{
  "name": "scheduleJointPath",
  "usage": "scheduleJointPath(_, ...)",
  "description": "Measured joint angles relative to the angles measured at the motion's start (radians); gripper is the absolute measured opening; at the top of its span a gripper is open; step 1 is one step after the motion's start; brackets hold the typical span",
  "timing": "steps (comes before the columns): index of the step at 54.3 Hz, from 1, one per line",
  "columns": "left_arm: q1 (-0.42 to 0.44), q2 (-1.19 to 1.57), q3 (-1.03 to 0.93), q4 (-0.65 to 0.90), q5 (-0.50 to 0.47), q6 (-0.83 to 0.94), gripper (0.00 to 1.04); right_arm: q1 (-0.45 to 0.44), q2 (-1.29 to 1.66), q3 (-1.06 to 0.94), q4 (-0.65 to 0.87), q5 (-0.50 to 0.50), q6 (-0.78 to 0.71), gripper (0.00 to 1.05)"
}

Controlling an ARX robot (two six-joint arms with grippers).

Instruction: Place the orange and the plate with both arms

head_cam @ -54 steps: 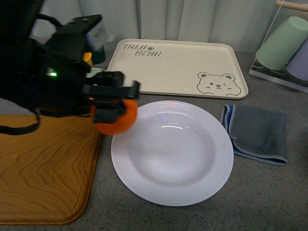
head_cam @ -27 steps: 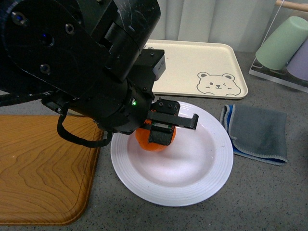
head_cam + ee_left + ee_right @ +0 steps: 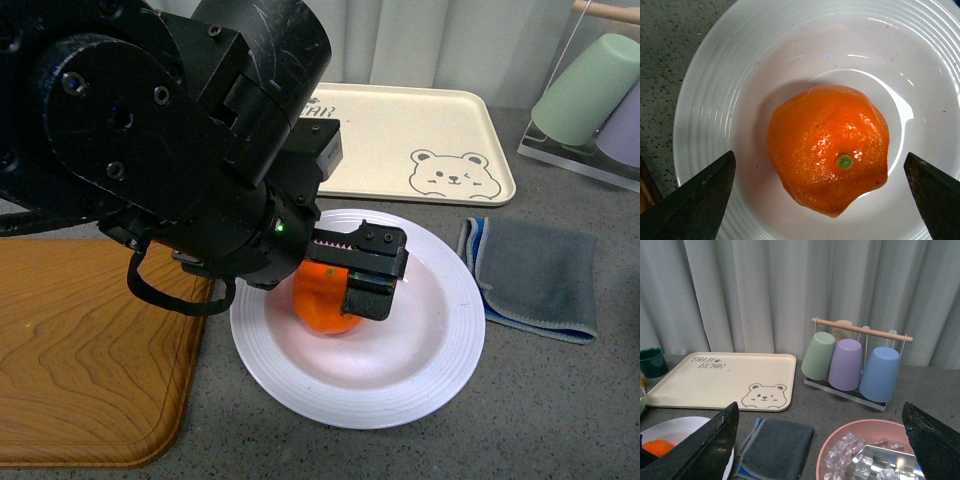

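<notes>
The orange [image 3: 322,300] rests in the well of the white plate [image 3: 425,345], a little left of its middle. My left gripper [image 3: 335,290] is low over it, open, one finger on each side. In the left wrist view the orange [image 3: 827,155] lies stem dot up on the plate [image 3: 740,75], and both dark fingertips [image 3: 700,200] stand clear of its skin. My right gripper [image 3: 817,450] is open and empty, held above the table to the right. A sliver of the orange [image 3: 657,447] and the plate [image 3: 680,427] shows in its view.
A cream bear-print tray [image 3: 400,130] lies behind the plate. A grey cloth [image 3: 535,275] lies to its right and a wooden board [image 3: 90,350] to its left. A rack of cups [image 3: 590,95] stands at the back right. A pink bowl of ice [image 3: 840,435] sits under my right gripper.
My left arm carried the orange from the plate's left rim to over its middle. The jaws opened and the orange now lies in the plate.
</notes>
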Motion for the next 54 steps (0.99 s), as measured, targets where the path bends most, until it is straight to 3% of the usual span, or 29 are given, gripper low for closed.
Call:
scheduleJointPath(18,0.057,-0.192,-0.087,0.103,-0.061,-0.032,0.98,0.000,0.000,0.000,0.000,0.000,0.000,0.95)
scheduleJointPath(19,0.055,-0.190,-0.103,0.162,-0.110,-0.017,0.96,0.000,0.000,0.000,0.000,0.000,0.000,0.95)
scheduleJointPath(21,0.055,-0.177,-0.189,0.431,-0.294,0.040,0.87,0.000,0.000,0.000,0.000,0.000,0.000,0.95)
scheduleJointPath(24,0.064,-0.171,-0.308,0.692,-0.414,0.101,0.78,0.000,0.000,0.000,0.000,-0.003,0.000,0.95)
scheduleJointPath(27,0.087,-0.175,-0.423,0.935,-0.447,0.133,0.69,0.000,0.000,0.000,0.000,0.000,0.000,0.95)
scheduleJointPath(33,0.158,-0.294,-0.570,1.197,-0.423,0.163,0.49,0.000,0.000,0.000,0.000,0.002,0.000,0.95)
scheduleJointPath(40,0.225,-0.447,-0.701,1.205,-0.349,0.175,0.24,0.000,0.000,0.000,0.000,-0.001,0.000,0.95)
scheduleJointPath(46,0.280,-0.588,-0.774,1.099,-0.306,0.177,0.03,0.000,0.000,0.000,0.000,0.000,0.000,0.95)
scheduleJointPath(54,0.337,-0.764,-0.859,1.033,-0.237,0.185,0.04,0.000,0.000,0.000,0.000,0.000,0.000,0.95)
